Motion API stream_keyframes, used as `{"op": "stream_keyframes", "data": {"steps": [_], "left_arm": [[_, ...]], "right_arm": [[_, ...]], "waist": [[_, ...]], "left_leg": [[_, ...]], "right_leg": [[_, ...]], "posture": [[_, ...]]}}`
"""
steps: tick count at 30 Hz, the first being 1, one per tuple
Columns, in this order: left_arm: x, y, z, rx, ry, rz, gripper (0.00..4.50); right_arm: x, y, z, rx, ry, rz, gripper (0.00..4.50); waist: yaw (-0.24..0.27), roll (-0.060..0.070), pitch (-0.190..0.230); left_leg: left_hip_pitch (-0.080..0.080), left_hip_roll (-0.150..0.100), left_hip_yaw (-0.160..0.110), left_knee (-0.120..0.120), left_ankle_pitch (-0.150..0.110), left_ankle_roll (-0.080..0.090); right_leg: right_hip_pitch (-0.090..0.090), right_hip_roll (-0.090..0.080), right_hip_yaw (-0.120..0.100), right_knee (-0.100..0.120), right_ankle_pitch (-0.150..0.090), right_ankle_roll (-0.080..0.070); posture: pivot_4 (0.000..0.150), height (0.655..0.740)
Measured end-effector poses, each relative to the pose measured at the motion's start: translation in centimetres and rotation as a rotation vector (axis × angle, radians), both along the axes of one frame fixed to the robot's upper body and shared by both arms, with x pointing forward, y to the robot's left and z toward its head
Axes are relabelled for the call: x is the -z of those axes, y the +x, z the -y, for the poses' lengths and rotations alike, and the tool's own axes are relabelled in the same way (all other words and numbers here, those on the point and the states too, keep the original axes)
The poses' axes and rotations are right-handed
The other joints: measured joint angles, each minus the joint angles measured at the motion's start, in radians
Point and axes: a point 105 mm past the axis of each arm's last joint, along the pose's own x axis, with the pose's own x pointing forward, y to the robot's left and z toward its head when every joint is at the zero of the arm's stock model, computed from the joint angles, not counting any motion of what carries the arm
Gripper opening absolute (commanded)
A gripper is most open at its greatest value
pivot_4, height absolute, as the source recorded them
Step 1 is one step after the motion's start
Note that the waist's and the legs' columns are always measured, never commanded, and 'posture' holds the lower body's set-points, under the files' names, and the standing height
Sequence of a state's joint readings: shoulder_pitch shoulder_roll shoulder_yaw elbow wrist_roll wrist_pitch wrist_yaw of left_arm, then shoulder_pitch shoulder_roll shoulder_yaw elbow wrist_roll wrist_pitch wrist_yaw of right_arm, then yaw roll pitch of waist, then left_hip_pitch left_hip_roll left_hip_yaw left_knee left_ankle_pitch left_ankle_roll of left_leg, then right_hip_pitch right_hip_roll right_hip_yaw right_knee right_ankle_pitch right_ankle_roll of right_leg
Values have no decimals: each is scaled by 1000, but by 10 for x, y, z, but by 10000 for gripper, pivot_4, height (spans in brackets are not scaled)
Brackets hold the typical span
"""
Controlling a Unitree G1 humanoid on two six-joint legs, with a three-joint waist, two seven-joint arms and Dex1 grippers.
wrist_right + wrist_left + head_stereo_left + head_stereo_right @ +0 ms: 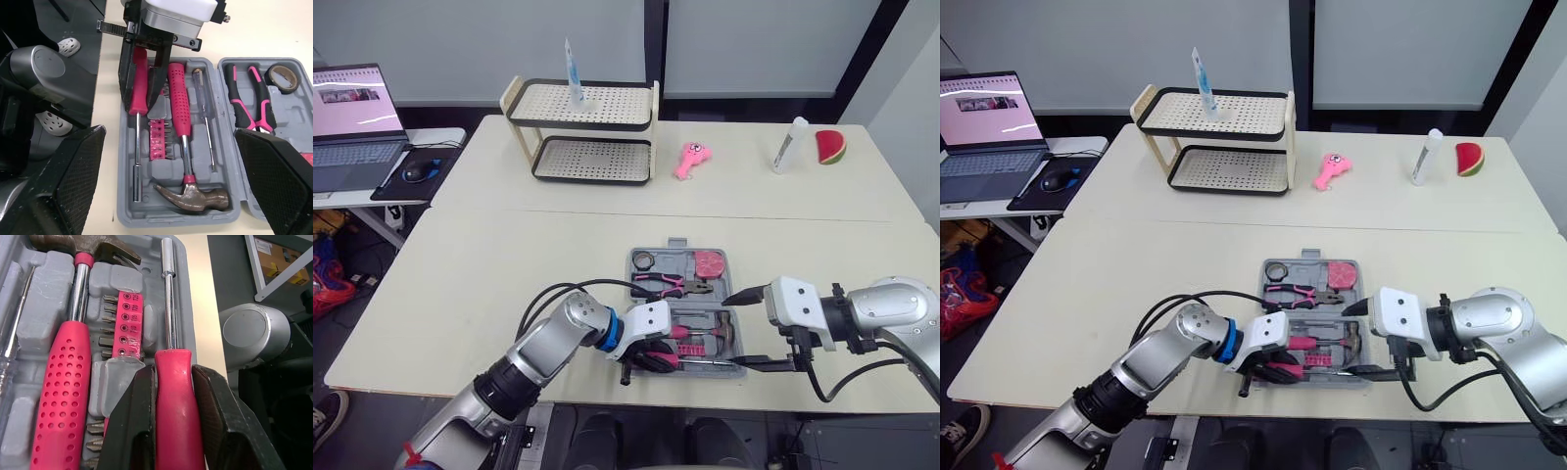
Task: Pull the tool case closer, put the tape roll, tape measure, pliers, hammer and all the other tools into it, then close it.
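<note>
Grey tool case [146, 218]: lies open and flat on the table [509, 284], between both grippers, within easy reach.
Held tool: bit driver [177, 396], its pink handle clamped tight in the left gripper [173, 377]. The shaft lies along the slot nearest the table's front edge, beside the bit strip [128, 323], probably to seat it.
Other tools: hammer [183, 127], pliers [247, 98], tape roll [282, 78] and tape measure [709, 262] sit in moulded beds.
Right side: right gripper [734, 331] is spread wide and empty at the case's right end, perhaps to steady it.
Room: the front table edge runs just beside the case; bare table lies beyond for folding it shut.
</note>
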State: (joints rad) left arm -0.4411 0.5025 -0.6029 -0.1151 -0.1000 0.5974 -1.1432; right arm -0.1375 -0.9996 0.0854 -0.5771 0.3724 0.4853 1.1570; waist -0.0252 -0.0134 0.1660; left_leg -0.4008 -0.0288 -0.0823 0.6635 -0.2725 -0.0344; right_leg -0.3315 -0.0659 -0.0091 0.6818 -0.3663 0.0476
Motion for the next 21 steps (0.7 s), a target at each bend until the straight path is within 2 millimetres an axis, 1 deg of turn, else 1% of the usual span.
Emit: {"op": "stream_keyframes", "data": {"steps": [7,20,21], "left_arm": [[0,2,1,-9,6,16,7678],[1,-1,8,29,21,21,7678],[1,-2,8,32,22,19,11178]], "right_arm": [[3,-1,1,-6,-28,0,45000],[0,0,0,-9,-28,12,45000],[0,0,0,-9,-29,12,45000]], "waist": [[0,0,0],[0,0,0],[0,0,0]], "left_leg": [[0,0,0,0,0,0],[0,0,0,0,0,0],[0,0,0,0,0,0]], "right_leg": [[0,0,0,0,0,0],[0,0,0,0,0,0],[0,0,0,0,0,0]], "posture": [[1500,7400],[1500,7400],[1500,7400]]}}
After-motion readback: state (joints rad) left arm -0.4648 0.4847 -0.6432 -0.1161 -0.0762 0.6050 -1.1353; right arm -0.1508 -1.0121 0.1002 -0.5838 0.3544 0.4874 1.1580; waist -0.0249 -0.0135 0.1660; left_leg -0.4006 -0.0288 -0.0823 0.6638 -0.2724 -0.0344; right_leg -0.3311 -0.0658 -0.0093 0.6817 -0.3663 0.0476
